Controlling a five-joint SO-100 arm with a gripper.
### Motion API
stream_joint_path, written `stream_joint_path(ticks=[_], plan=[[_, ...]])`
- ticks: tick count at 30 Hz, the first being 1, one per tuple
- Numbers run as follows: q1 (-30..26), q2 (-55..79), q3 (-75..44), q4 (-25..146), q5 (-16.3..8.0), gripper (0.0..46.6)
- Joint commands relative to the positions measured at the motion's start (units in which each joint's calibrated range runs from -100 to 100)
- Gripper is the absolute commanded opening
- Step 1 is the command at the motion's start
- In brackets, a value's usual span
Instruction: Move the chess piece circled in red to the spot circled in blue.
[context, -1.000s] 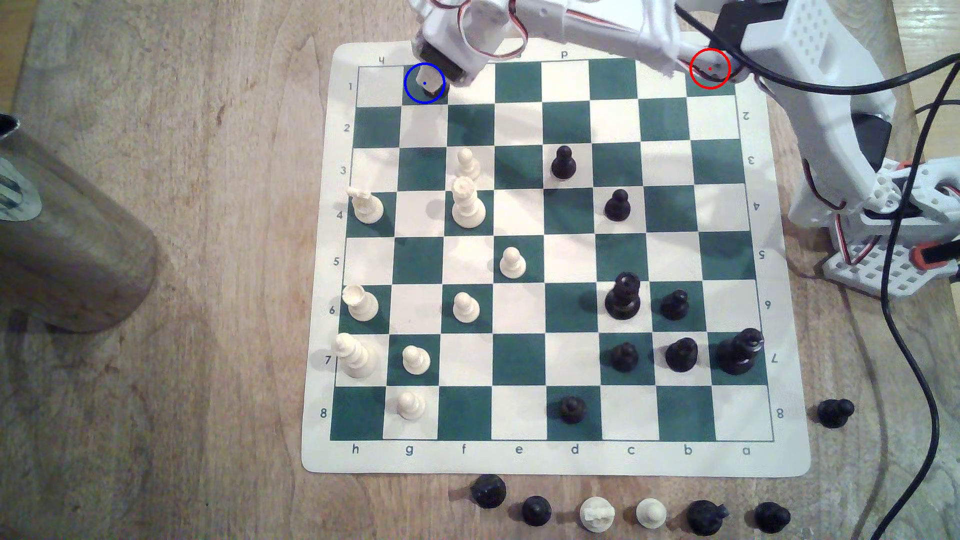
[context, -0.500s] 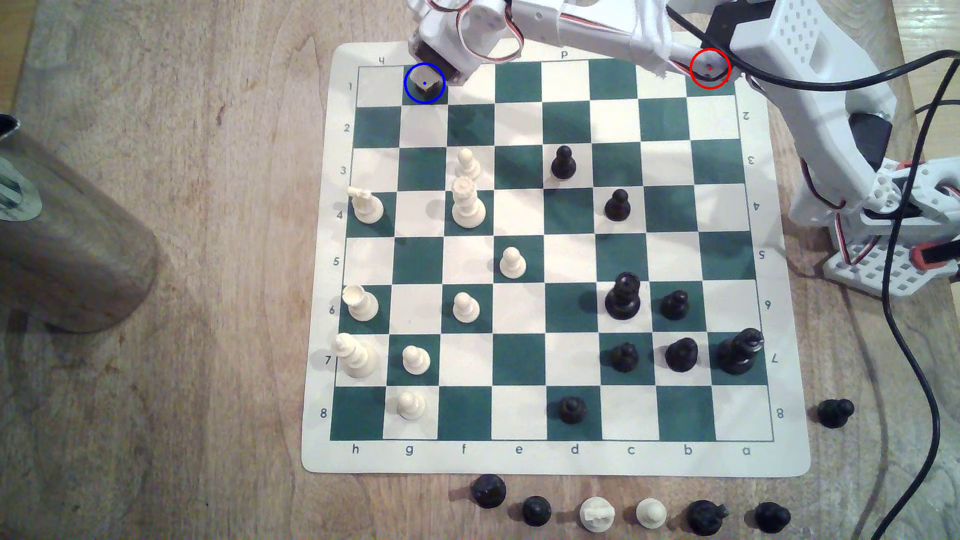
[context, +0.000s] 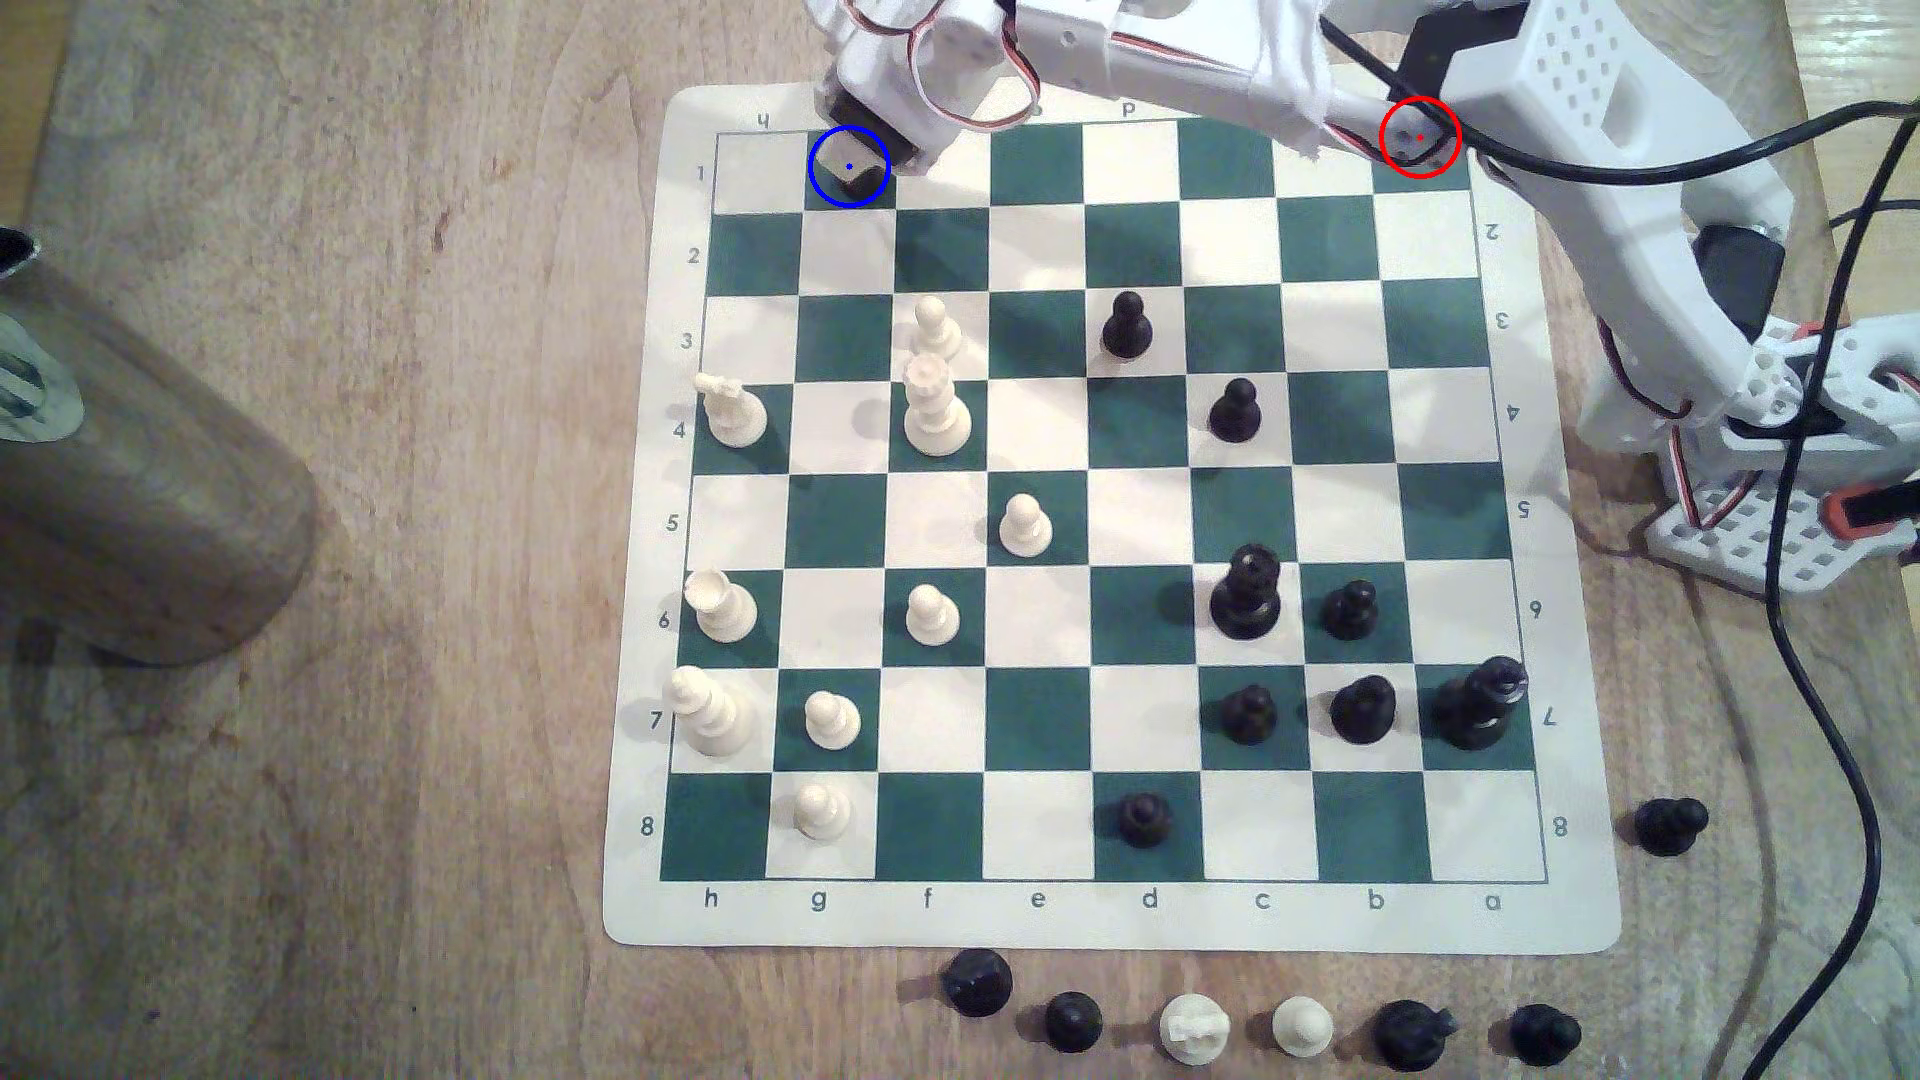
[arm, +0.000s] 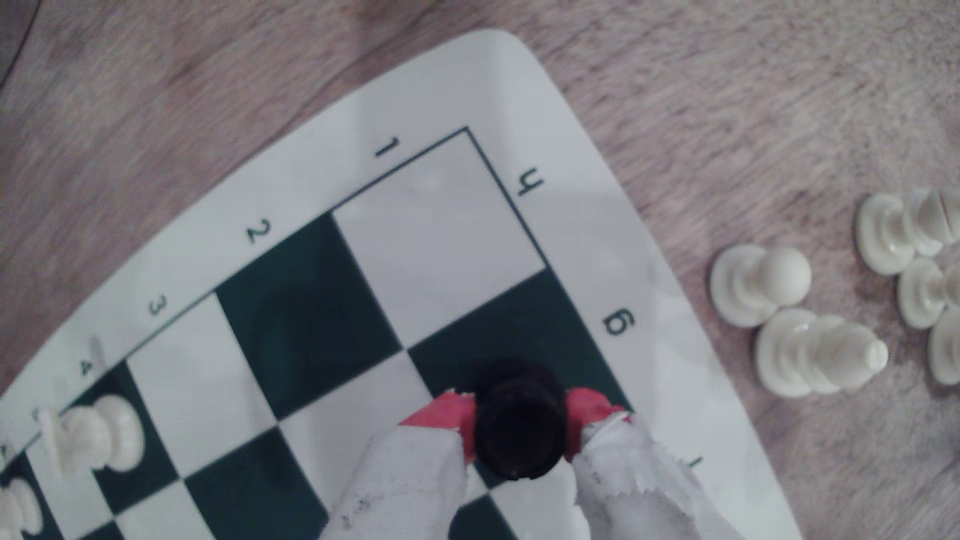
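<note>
The chess piece (arm: 519, 420) is black with a flat round top, seen from above in the wrist view. My gripper (arm: 522, 413) is shut on it, the red-tipped, white-wrapped fingers (arm: 447, 415) pressing both sides. It sits over the dark green square (arm: 498, 332) by the letter g, in row 1. In the exterior view the spot (context: 824, 189) is that far green square under the blue circle, and my gripper (context: 852, 168) covers most of it, hiding the piece. The red circle (context: 1419, 136) lies over my arm at the far right corner.
Several white pieces (arm: 758, 285) lie on the wood just beyond the board's far edge. White pieces stand at f3 (context: 933, 327) and f4 (context: 935, 410). Captured pieces (context: 1195, 1028) line the near edge. A metal cylinder (context: 135, 498) stands at the exterior view's left and a black cable (context: 1829, 727) at its right.
The wrist and arm have shifted slightly toward the exterior view's left. The gripper stays over the blue-circled square, and what shows inside the circle has darkened.
</note>
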Motion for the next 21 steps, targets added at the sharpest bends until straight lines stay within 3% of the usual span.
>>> stream_joint_path(ticks=[1, 4, 9, 21], plan=[[0.52, -1.42, -4.41, -1.11, 0.15, 6.4], [0.44, -1.16, -4.50, -1.27, 0.00, 8.6], [0.76, -1.50, -3.96, -2.09, -1.37, 16.6], [0.99, -12.20, 3.57, -2.09, -1.76, 22.2]])
